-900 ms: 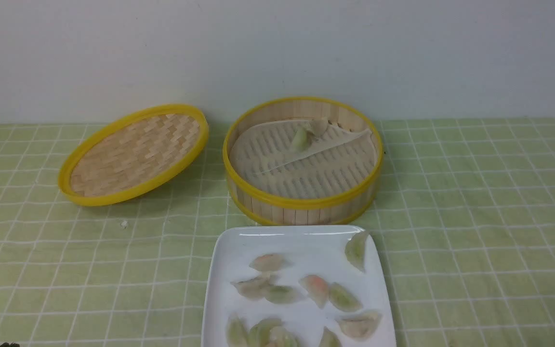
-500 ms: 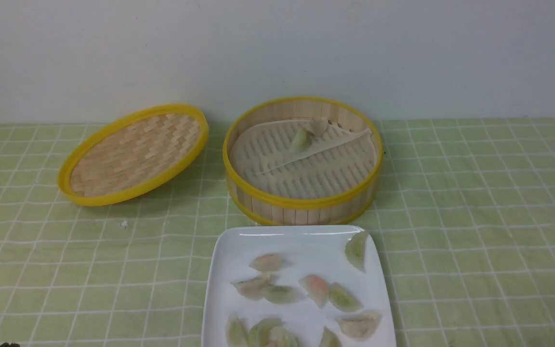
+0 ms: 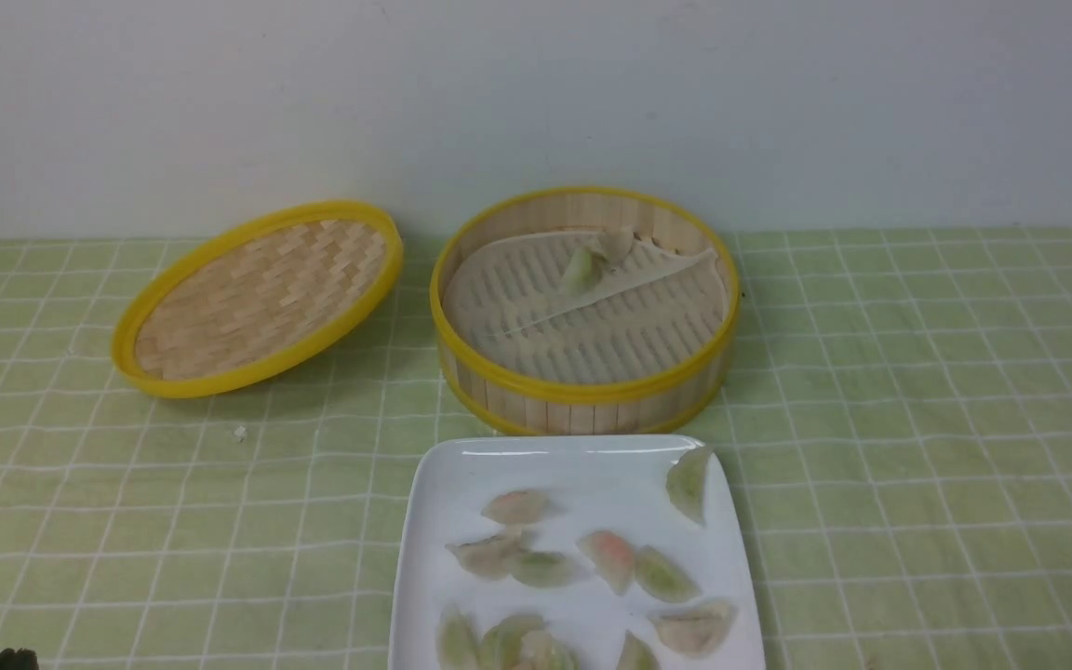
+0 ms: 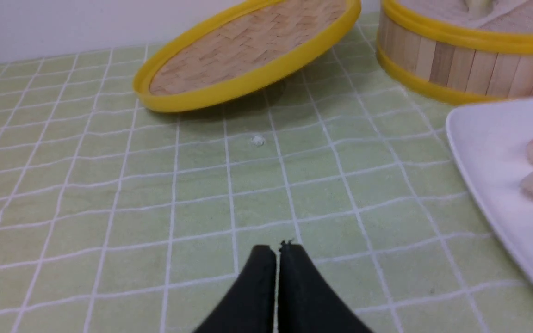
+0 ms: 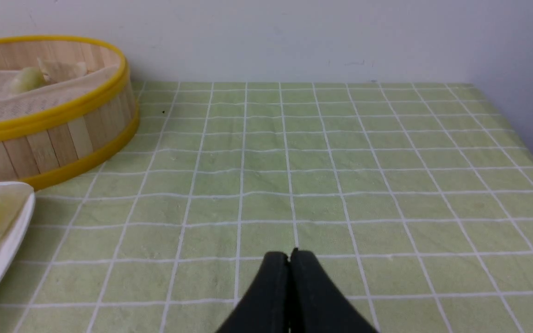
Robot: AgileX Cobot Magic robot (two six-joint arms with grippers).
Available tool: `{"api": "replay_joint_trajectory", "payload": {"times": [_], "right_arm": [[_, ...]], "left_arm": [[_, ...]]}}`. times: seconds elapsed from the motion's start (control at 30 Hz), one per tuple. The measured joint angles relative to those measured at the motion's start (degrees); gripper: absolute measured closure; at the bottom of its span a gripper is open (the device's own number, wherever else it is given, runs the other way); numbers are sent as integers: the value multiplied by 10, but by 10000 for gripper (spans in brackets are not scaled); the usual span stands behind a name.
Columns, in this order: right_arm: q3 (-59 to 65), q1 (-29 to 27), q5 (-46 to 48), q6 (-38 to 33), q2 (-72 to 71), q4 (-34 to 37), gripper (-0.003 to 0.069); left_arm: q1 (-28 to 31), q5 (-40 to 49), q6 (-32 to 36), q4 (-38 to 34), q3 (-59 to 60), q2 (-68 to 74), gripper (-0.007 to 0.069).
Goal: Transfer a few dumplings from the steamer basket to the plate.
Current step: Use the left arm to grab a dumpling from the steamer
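Table: green cloth with a white grid of lines (image 3: 871, 372), running back to a pale wall (image 3: 536, 102).
Plate: white glossy square plate with rounded corners (image 3: 592, 470), near side cut off by the front view, just in front of the basket.
Basket: round bamboo steamer basket with yellow rims (image 3: 582, 391), a pale perforated liner inside.
Lid: round woven bamboo lid with a yellow rim (image 3: 261, 302), tilted, left of the basket.
Left gripper: dark gripper (image 4: 277, 249), jaws clenched, over the cloth.
Right gripper: dark gripper (image 5: 288, 254), jaws clenched, over the cloth.
Dumplings: translucent crescent dumplings, green or pinkish-orange inside (image 3: 668, 574), scattered on the plate; others, one greenish, lie in the basket.
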Motion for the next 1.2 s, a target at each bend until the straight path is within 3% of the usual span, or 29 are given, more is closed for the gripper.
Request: {"api": "replay_joint_trajectory", "payload": {"times": [0.27, 0.33, 0.47, 0.6, 0.7, 0.9, 1.03, 1.07, 1.2], "right_arm": [[0, 0, 0, 0, 0, 0, 673], [1, 0, -6, 0, 0, 1, 673], [6, 0, -59, 23, 0, 59, 673], [6, 1, -171, 84, 0, 180, 673], [6, 1, -246, 114, 0, 284, 673], [6, 2, -300, 119, 0, 326, 673], [-33, 16, -230, 119, 1, 317, 673], [-86, 28, -169, 111, 21, 292, 673], [-217, 47, -24, 82, 101, 244, 673]], "left_arm": [[0, -218, -83, -184, 0, 0, 631], [0, -348, -92, -234, 0, 0, 631], [0, -403, -103, -249, -31, 0, 631], [0, -318, -98, -225, -141, 21, 631], [0, -134, -89, -202, -302, 131, 631], [0, 247, -11, -192, -575, 379, 631], [0, 359, 59, -197, -659, 498, 631], [-1, 400, 93, -201, -687, 572, 631], [-18, 431, 134, -198, -715, 683, 631]]}}
